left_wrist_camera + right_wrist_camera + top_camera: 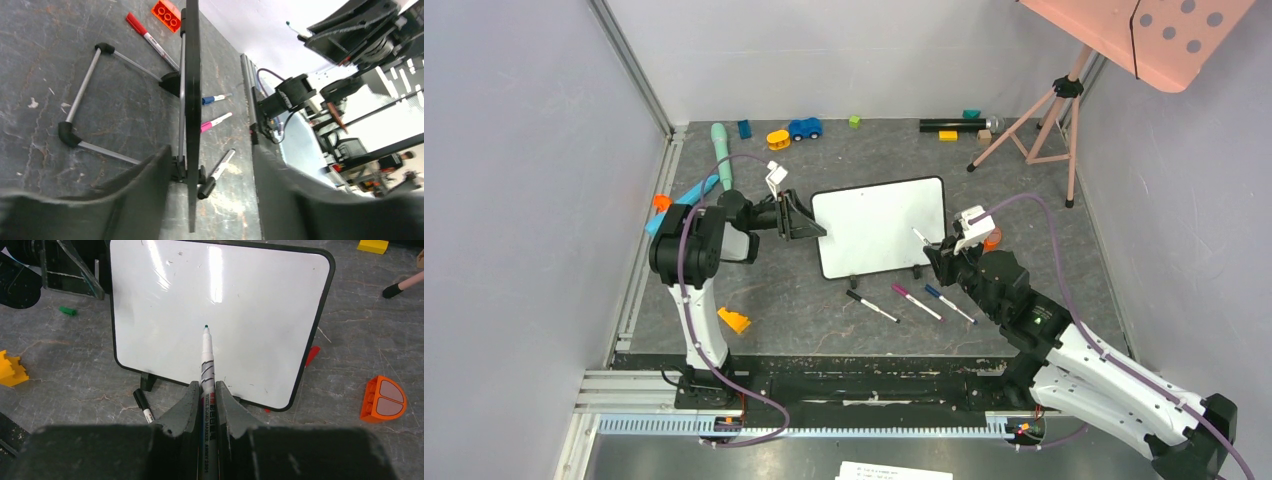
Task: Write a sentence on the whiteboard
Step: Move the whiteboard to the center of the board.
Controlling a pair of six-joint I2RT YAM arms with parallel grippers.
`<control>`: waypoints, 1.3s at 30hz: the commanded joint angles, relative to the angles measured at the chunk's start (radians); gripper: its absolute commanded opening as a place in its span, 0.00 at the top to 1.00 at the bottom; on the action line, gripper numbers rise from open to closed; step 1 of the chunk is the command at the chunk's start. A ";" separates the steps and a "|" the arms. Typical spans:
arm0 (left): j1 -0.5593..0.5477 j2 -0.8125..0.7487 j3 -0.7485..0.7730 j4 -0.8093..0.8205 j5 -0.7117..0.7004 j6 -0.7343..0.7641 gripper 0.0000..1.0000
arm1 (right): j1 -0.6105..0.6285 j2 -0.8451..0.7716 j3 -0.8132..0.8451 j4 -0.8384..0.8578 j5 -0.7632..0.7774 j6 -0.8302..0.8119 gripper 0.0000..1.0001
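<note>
The whiteboard [879,225] stands tilted on its little feet in the middle of the table, its white face [215,300] bare; no sentence is in view. My left gripper [809,225] straddles the board's left edge [192,100]. It is open [211,150], and both fingers stand off the thin black frame. My right gripper [939,250] is at the board's lower right corner and is shut [207,385] on a white marker [206,355]. The marker's green tip points at the board's middle, well short of the surface.
Black [871,306], pink [916,302] and blue [949,304] markers lie in front of the board. An orange block [733,320] sits near left, an orange half-round piece [382,399] right of the board. Toys line the back wall; a pink tripod [1044,120] carries a dotted panel [1144,35].
</note>
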State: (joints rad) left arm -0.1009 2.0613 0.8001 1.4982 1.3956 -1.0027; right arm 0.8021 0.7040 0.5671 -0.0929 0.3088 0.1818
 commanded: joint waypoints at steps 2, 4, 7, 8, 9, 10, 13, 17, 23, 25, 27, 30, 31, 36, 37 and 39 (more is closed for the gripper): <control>0.003 -0.027 0.067 0.059 0.050 -0.086 0.06 | -0.001 -0.005 0.033 0.014 0.021 -0.014 1.00; 0.003 -0.024 0.073 0.060 0.051 -0.088 0.02 | -0.001 -0.008 0.033 0.010 0.025 -0.014 1.00; 0.004 -0.026 0.073 0.059 0.048 -0.083 0.02 | -0.001 -0.012 0.032 0.007 0.028 -0.013 1.00; 0.004 -0.030 0.069 0.059 0.049 -0.079 0.02 | -0.001 -0.013 0.031 0.007 0.029 -0.013 1.00; 0.004 -0.034 0.066 0.059 0.051 -0.078 0.01 | -0.001 -0.012 0.031 0.007 0.029 -0.012 1.00; 0.007 -0.042 0.058 0.059 0.050 -0.070 0.02 | -0.001 -0.011 0.031 0.007 0.029 -0.012 1.00; 0.021 -0.072 0.033 0.059 0.043 -0.048 0.01 | -0.001 -0.007 0.036 0.005 0.027 -0.011 1.00; 0.036 -0.075 0.053 0.059 0.058 -0.070 0.00 | -0.002 -0.005 0.041 0.001 0.030 -0.012 1.00; 0.048 -0.103 0.057 0.059 0.116 -0.058 0.00 | -0.002 -0.005 0.049 -0.004 0.036 -0.018 1.00; 0.073 -0.118 0.042 0.059 0.093 -0.050 0.00 | -0.001 -0.002 0.053 -0.004 0.036 -0.019 1.00; 0.114 -0.141 0.014 0.059 0.066 -0.032 0.00 | -0.002 0.001 0.057 -0.003 0.032 -0.021 1.00; 0.195 -0.188 -0.046 0.059 0.009 0.018 0.00 | -0.002 0.010 0.065 -0.002 0.027 -0.024 1.00; 0.216 -0.200 -0.067 0.059 -0.008 0.031 0.00 | -0.001 0.012 0.066 -0.001 0.025 -0.025 1.00; 0.296 -0.298 -0.199 0.059 -0.094 0.118 0.00 | -0.001 0.024 0.073 0.012 0.009 -0.026 1.00; 0.304 -0.317 -0.226 0.058 -0.107 0.138 0.00 | -0.001 0.026 0.074 0.014 0.002 -0.024 1.00; 0.322 -0.365 -0.267 0.033 -0.128 0.178 0.00 | -0.001 0.034 0.079 0.021 -0.007 -0.025 1.00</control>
State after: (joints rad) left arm 0.2028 1.8011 0.5987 1.4910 1.3304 -0.9562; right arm 0.8021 0.7269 0.5926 -0.1207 0.3161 0.1669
